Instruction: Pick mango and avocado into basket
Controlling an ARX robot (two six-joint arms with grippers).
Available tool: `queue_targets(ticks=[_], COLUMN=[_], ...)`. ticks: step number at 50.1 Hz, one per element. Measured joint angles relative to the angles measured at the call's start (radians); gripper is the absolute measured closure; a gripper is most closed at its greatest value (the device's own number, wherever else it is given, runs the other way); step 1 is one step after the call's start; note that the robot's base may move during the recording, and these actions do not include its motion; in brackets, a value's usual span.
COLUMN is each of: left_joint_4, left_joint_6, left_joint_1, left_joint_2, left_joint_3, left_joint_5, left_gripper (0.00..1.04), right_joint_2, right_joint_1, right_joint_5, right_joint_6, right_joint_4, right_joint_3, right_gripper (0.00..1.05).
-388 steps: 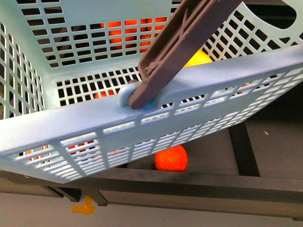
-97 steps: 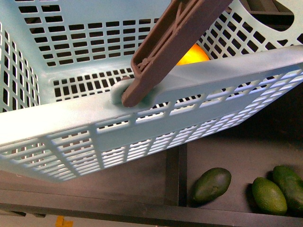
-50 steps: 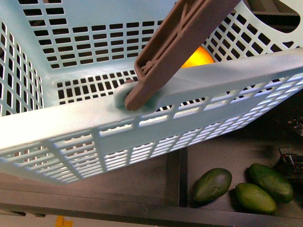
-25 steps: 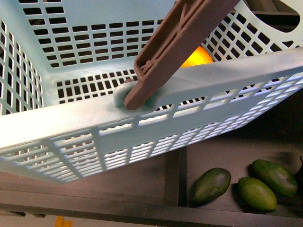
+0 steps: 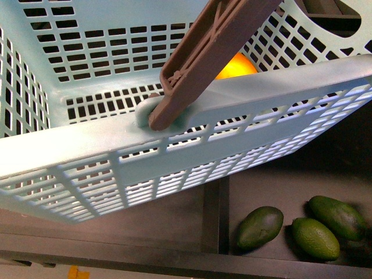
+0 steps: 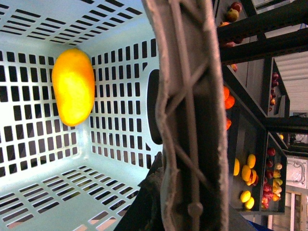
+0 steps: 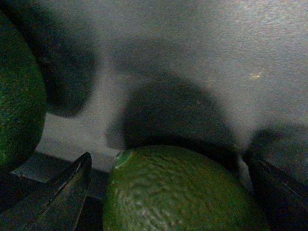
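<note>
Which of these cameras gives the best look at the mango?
The left wrist view: the whole mango lies in the basket, unobstructed. The front view shows only a sliver behind the handle. The right wrist view shows only avocados.

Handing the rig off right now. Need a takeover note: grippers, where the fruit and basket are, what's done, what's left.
Left gripper: jaws hidden; the brown swing handle runs down the middle of its wrist view, so the grip is unconfirmed.
Right gripper: open, fingers either side of a green pebbly avocado, not closed on it.
Yellow-orange oval mango lies inside the light turquoise slotted plastic basket, which is tilted.
Avocados lie on the dark shelf below the basket; none seen inside.
Done: mango. Left: grasp an avocado and put it in the basket.
</note>
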Motion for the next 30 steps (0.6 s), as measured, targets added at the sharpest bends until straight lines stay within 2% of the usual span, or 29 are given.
queue_targets(ticks=[11,30], left_joint_4=[0.000,0.000], left_joint_6=[0.000,0.000], left_joint_1=[0.000,0.000], left_joint_2=[0.000,0.000], left_joint_3=[0.000,0.000], left_joint_5=[0.002,-0.001], left_gripper=[1.00,1.00], right_joint_2=[-0.012,-0.013], right_joint_1=[0.024,0.002], right_joint_5=[-0.005,0.035], right_joint_6=[-0.043,-0.105], right_joint_4=[-0.017,-0.019], right_joint_3=[-0.002,-0.017], right_gripper=[0.09,0.09])
